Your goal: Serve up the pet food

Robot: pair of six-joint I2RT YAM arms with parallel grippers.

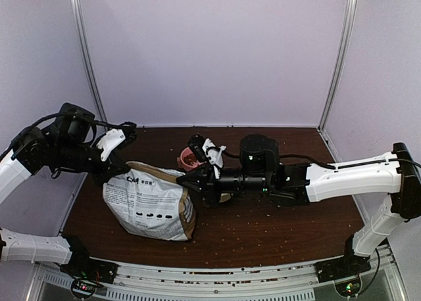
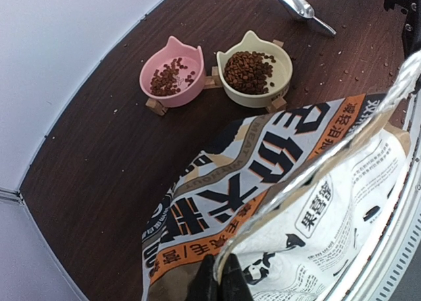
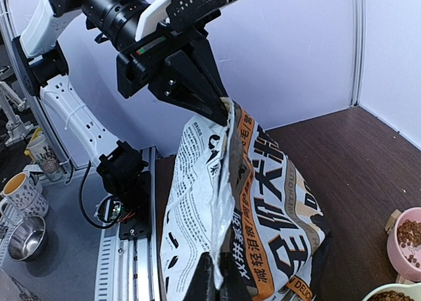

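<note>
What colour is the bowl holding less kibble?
Pink; the bowl shows best in the left wrist view.

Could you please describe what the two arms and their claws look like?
Both arms have white link shells joined by black cylindrical motor housings. The left arm carries looping black cables near its wrist; the right arm shows green lights by its wrist. The left claw and right claw are black, angular and tapered, with white plastic pieces.
</note>
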